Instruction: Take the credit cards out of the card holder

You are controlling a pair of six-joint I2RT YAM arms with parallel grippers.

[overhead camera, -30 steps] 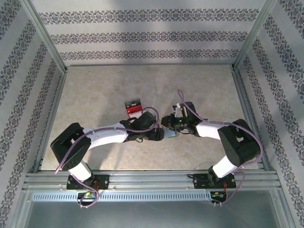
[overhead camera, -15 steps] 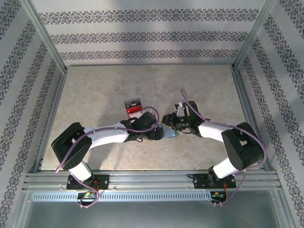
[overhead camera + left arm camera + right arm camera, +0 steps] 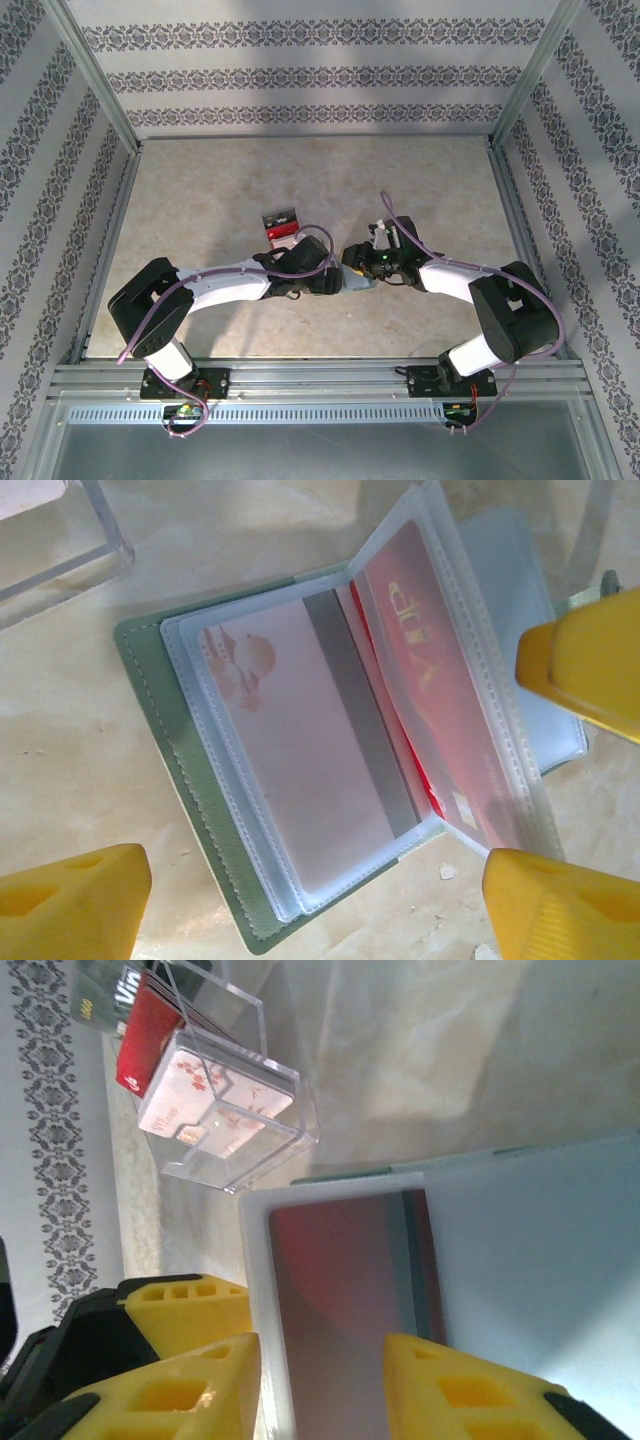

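Looking at the small pale teal two-panel card holder (image 3: pixel 140 690): lying open and flat on the beige marbled table (image 3: pixel 220 180), near the middle, right between the two arms. Packed with clear plastic sleeves, with thin reddish plastic credit cards (image 3: pixel 440 700) tucked inside, none out yet. Can see one sleeve page propped upright, the rest flat.

Hovering right above it with the left yellow-fingered gripper (image 3: pixel 315 880), with jaws spread wide and holding nothing. Over on the right, the right gripper (image 3: pixel 320 1360), with fingers partway apart straddling the raised sleeve's edge, not pinching it as far as can be told.

Worth worrying about: closing on sleeve and card together, then dragging the whole floppy holder along instead of sliding a card free. No pinning of the cover either. Could also knock the clear plastic tray (image 3: pixel 230 1110) sitting near, on the far left.
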